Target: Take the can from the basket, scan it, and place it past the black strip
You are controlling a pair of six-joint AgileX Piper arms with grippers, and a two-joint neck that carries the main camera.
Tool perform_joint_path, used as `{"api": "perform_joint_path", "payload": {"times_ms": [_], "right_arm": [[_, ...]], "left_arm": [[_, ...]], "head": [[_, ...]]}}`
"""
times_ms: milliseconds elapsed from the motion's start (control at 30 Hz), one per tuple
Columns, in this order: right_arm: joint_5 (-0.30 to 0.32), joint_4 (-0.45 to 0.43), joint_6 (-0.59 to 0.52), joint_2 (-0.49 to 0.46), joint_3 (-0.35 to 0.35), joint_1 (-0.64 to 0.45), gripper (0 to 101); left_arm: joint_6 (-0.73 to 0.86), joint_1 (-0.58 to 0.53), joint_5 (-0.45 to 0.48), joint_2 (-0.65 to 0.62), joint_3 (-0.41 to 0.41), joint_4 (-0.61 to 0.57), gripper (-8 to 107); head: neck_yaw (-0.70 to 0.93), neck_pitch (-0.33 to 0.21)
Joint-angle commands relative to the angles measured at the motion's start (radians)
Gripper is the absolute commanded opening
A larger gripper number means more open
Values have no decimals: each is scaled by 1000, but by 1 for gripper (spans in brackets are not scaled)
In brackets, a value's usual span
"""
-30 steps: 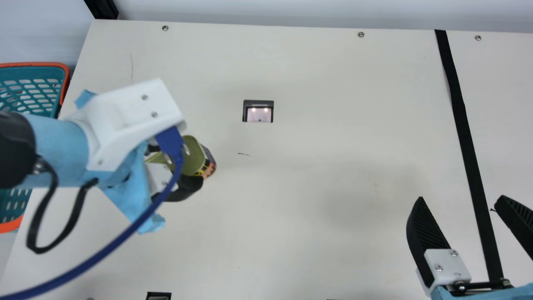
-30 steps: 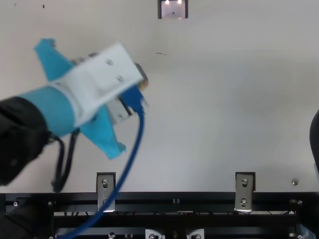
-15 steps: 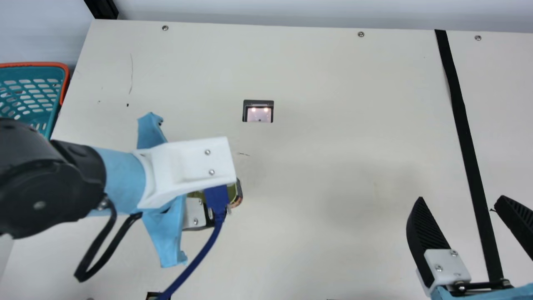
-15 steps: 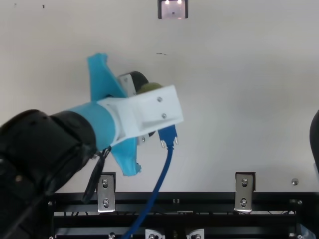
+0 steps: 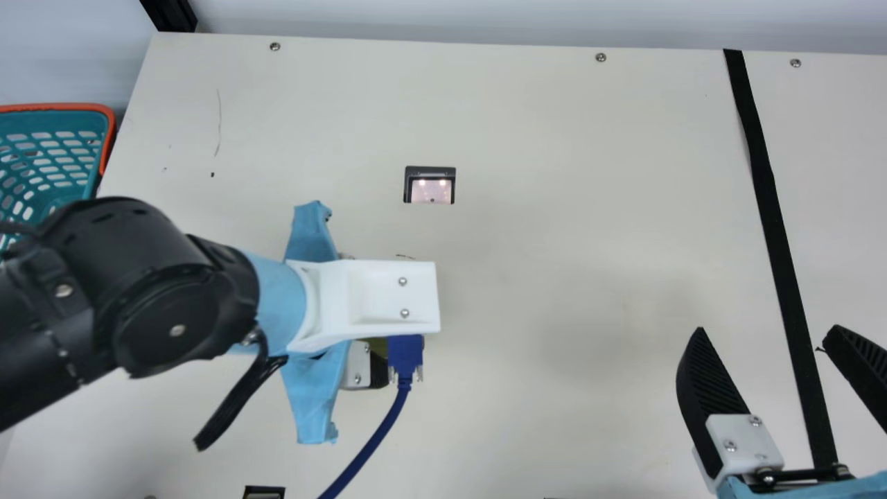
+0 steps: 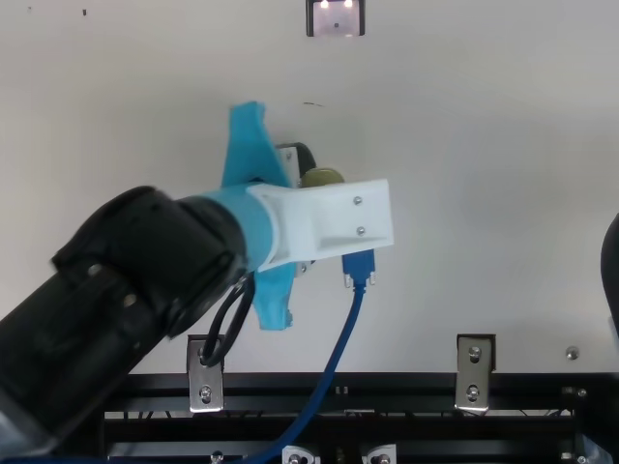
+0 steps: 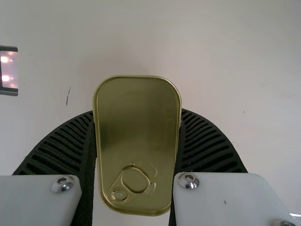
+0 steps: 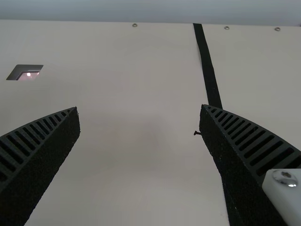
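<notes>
The left pincer (image 6: 306, 158) holds the can (image 7: 136, 136), one ribbed finger (image 7: 204, 143) against each long side (you can even see its pull ring (image 7: 119, 194)). Left of that pincer sits the basket (image 5: 105, 138); near it, farther from the robot, is the scanner (image 5: 431, 190). The right pincer (image 5: 768, 328) stands wide, the black strip (image 5: 769, 208) running beneath it.

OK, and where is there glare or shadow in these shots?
Main view: paired bright spots in the scanner, faint soft shadow across the table; top view: the same paired spots; left wrist view: soft sheen on the can, no harsh glare hiding its lid; right wrist view: a small glint on the screw.
</notes>
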Motion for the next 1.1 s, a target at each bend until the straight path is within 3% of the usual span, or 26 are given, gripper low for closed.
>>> {"api": "perform_joint_path", "payload": {"times_ms": [0,467,500,533,767,1067], "right_arm": [[0,0,0,0,0,0,101],[0,0,0,0,0,0,101],[0,0,0,0,0,0,101],[0,0,0,0,0,0,101],[0,0,0,0,0,0,101],[0,0,0,0,0,0,101]], "left_arm": [[7,-1,-1,21,-7,4,10],[48,19,-45,123,-42,36,10],[43,21,-61,126,-43,39,25],[38,23,-78,129,-43,42,90],[46,37,-93,103,-36,-18,90],[10,104,16,-74,-2,-87,90]], "head": [[-4,-1],[-4,-1],[-4,-1],[-4,-1],[-4,-1],[-4,-1]]}}
